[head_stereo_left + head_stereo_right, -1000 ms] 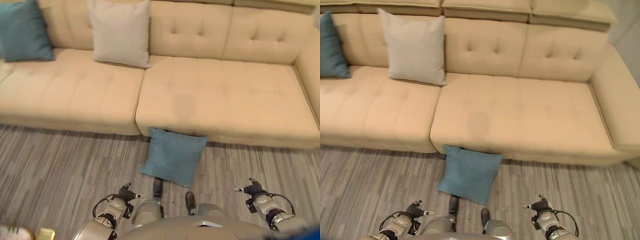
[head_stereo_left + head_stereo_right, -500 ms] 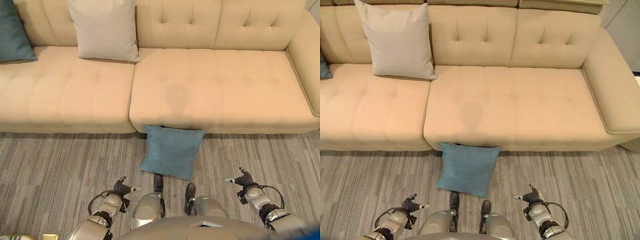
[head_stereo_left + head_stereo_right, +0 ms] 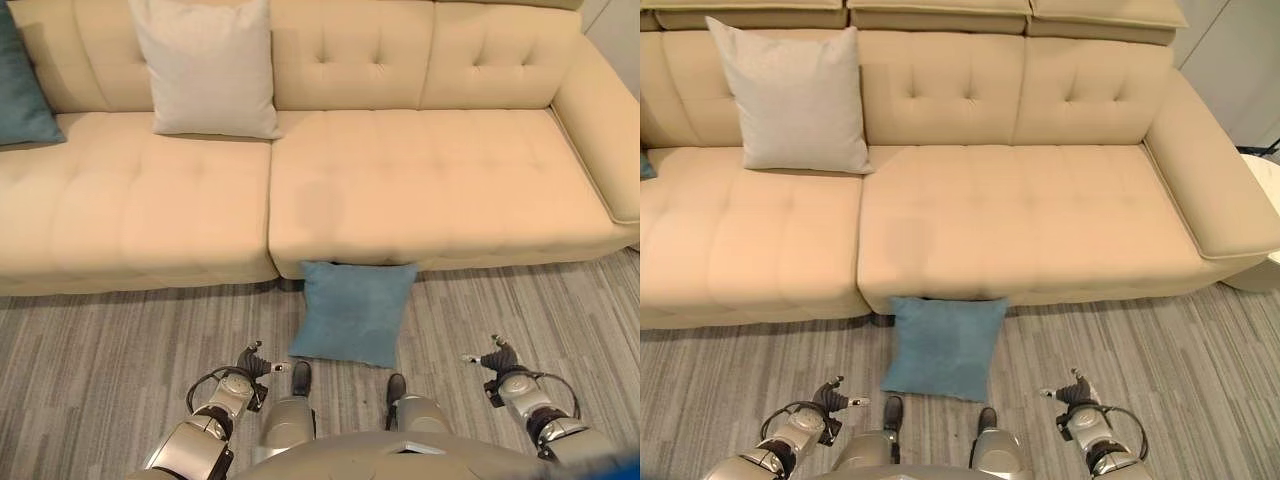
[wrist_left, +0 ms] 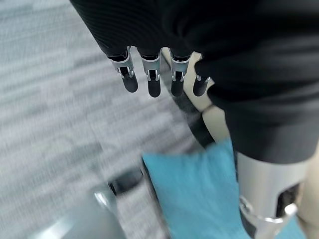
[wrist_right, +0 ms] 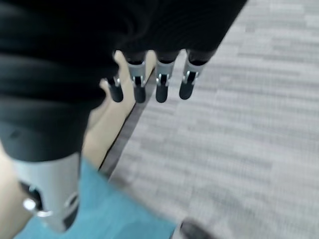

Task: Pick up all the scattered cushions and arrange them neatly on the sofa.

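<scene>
Landmark: long beige tufted fabric sofa [image 3: 430, 180], spanning the far side of the scene on a grey striped carpet floor [image 3: 100, 350].

Square teal fabric cushion [image 3: 352, 311] leans, its near edge on the floor, against the front of the sofa near the seam between its two seat sections. Its far edge touches the sofa's front edge.

Pale grey square fabric cushion [image 3: 792, 97] stands upright on the sofa's left seat section, leaning against the backrest. A second teal cushion [image 3: 18, 85] sits further along the sofa's left end, also against the backrest, partly cut off by the frame edge.

Left hand [image 3: 251, 366] hangs low over the floor, on the near side of the floor cushion and to its left, not touching it. Wrist view: fingers [image 4: 151, 82] straight, slightly apart, holding nothing; the teal cushion is visible beyond them on the floor.

Right hand [image 3: 1072, 391] hangs low over the floor, near side of the floor cushion and to its right, apart from it. Wrist view: fingers [image 5: 161, 87] straight, spread a little, empty; teal cushion and sofa base visible past them.
</scene>
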Robot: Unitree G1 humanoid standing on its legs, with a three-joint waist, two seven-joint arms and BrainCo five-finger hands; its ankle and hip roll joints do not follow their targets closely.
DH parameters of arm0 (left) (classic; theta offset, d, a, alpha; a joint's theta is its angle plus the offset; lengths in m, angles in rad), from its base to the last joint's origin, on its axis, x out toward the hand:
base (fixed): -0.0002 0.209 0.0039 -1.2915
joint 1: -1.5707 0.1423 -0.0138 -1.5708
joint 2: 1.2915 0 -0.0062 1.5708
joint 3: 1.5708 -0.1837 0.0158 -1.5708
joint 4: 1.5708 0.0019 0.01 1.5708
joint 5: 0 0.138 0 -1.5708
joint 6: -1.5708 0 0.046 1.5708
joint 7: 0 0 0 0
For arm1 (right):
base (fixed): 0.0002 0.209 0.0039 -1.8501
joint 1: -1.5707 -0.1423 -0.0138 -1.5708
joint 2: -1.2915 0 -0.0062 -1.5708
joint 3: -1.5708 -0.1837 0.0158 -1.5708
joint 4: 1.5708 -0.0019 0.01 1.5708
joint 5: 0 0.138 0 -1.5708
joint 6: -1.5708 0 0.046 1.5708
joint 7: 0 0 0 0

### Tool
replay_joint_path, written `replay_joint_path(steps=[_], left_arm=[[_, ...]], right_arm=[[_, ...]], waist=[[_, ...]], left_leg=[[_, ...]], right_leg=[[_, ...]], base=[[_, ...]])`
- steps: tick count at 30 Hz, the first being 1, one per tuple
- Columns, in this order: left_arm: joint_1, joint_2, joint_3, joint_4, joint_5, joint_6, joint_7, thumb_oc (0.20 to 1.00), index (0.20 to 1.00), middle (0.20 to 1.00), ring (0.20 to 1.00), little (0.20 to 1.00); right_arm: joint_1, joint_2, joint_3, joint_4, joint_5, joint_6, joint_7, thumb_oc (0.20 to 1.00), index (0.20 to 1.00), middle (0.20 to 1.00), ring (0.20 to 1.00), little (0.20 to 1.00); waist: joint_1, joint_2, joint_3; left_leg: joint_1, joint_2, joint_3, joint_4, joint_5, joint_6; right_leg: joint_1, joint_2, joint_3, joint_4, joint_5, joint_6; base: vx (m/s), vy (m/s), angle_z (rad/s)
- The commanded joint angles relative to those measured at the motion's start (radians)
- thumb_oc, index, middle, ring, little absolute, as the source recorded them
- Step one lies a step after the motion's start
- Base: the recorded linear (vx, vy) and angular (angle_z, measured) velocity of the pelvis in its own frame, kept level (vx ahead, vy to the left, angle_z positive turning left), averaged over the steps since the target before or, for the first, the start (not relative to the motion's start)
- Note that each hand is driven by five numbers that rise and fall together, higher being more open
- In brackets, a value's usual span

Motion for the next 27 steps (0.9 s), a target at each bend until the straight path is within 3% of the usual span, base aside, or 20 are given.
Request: replay_joint_path(steps=[1, 3, 5, 7, 11, 16, 17, 20, 21, 27], left_arm=[[0.022, 0.026, 0.049, -0.014, -0.009, -0.024, 0.016, 1.0, 1.0, 1.0, 1.0, 1.0], [0.035, 0.04, 0.066, -0.013, -0.014, -0.026, 0.021, 1.0, 1.0, 1.0, 1.0, 1.0], [0.03, 0.042, 0.069, -0.011, -0.017, -0.029, 0.024, 1.0, 1.0, 1.0, 1.0, 1.0], [0.018, 0.041, 0.06, -0.016, -0.019, -0.03, 0.025, 1.0, 1.0, 1.0, 1.0, 1.0], [0.001, 0.035, 0.056, -0.033, -0.027, -0.037, 0.032, 1.0, 1.0, 1.0, 1.0, 1.0], [-0.049, 0.03, 0.044, -0.071, -0.067, -0.041, 0.053, 1.0, 1.0, 1.0, 1.0, 1.0], [-0.096, 0.032, 0.034, -0.095, -0.113, -0.051, 0.081, 1.0, 1.0, 1.0, 1.0, 1.0], [-0.135, 0.034, 0.031, -0.109, -0.154, -0.06, 0.102, 1.0, 1.0, 1.0, 1.0, 1.0], [-0.172, 0.038, 0.029, -0.126, -0.202, -0.067, 0.118, 1.0, 1.0, 1.0, 1.0, 1.0], [-0.353, 0.051, -0.006, -0.191, -0.323, -0.095, 0.199, 1.0, 1.0, 1.0, 1.0, 1.0]], right_arm=[[-0.029, -0.06, 0.021, -0.032, 0.017, -0.008, -0.018, 1.0, 1.0, 1.0, 1.0, 1.0], [-0.023, -0.067, 0.027, -0.038, 0.023, -0.02, -0.026, 1.0, 1.0, 1.0, 1.0, 1.0], [-0.025, -0.069, 0.032, -0.035, 0.023, -0.023, -0.03, 1.0, 1.0, 1.0, 1.0, 1.0], [-0.02, -0.072, 0.033, -0.032, 0.03, -0.025, -0.034, 1.0, 1.0, 1.0, 1.0, 1.0], [-0.018, -0.084, 0.029, -0.042, 0.037, -0.03, -0.048, 1.0, 1.0, 1.0, 1.0, 1.0], [-0.049, -0.089, 0.035, -0.083, 0.052, -0.031, -0.07, 1.0, 1.0, 1.0, 1.0, 1.0], [-0.089, -0.093, 0.037, -0.108, 0.083, -0.033, -0.095, 1.0, 1.0, 1.0, 1.0, 1.0], [-0.127, -0.094, 0.03, -0.136, 0.117, -0.039, -0.118, 1.0, 1.0, 1.0, 1.0, 1.0], [-0.165, -0.097, 0.029, -0.163, 0.149, -0.045, -0.145, 1.0, 1.0, 1.0, 1.0, 1.0], [-0.352, -0.118, 0.01, -0.191, 0.261, -0.063, -0.276, 1.0, 1.0, 1.0, 1.0, 1.0]], waist=[[0.051, 0.007, 0.016], [0.053, 0.003, 0.015], [0.058, 0.004, 0.02], [0.043, -0.002, 0.02], [0.033, -0.004, 0.013], [0.022, -0.002, 0.06], [0.018, 0.004, 0.103], [0.013, 0.009, 0.119], [0.015, 0.017, 0.129], [-0.008, 0.045, 0.171]], left_leg=[[-0.003, 0.091, 0.0, 0.076, -0.108, -0.06], [0.021, 0.06, 0.012, 0.04, -0.087, -0.043], [0.022, 0.058, 0.017, 0.03, -0.081, -0.045], [0.011, 0.044, 0.007, 0.03, -0.076, -0.043], [-0.02, 0.062, 0.015, 0.019, -0.063, -0.058], [-0.094, 0.067, 0.003, 0.042, -0.05, -0.059], [-0.18, 0.063, -0.003, 0.078, -0.043, -0.061], [-0.249, 0.058, -0.005, 0.103, -0.035, -0.063], [-0.299, 0.072, -0.013, 0.13, -0.057, -0.072], [-0.611, 0.093, -0.029, 0.272, -0.058, -0.082]], right_leg=[[-0.005, -0.024, -0.108, -0.072, 0.055, 0.066], [-0.003, 0.049, -0.09, -0.044, 0.014, 0.053], [0.002, 0.059, -0.103, -0.06, 0.006, 0.051], [-0.009, 0.098, -0.017, -0.066, -0.008, 0.041], [-0.011, 0.09, -0.05, -0.123, 0.033, 0.045], [-0.068, 0.087, -0.06, -0.119, 0.045, 0.038], [-0.156, 0.082, -0.059, -0.084, 0.049, 0.03], [-0.228, 0.077, -0.057, -0.055, 0.053, 0.025], [-0.281, 0.084, -0.047, -0.028, 0.03, 0.026], [-0.592, 0.05, -0.031, 0.137, -0.005, 0.006]], base=[[-0.06, 0.229, -1.26], [-0.01, 0.176, -0.88], [-0.01, 0.022, -0.01], [0.0, -0.001, 0.07], [0.0, -0.129, 0.27], [-0.11, -0.071, 0.17], [-0.25, -0.056, 0.04], [-0.11, -0.025, 0.07], [-0.03, -0.027, 0.12], [-0.1, -0.013, 0.1]])
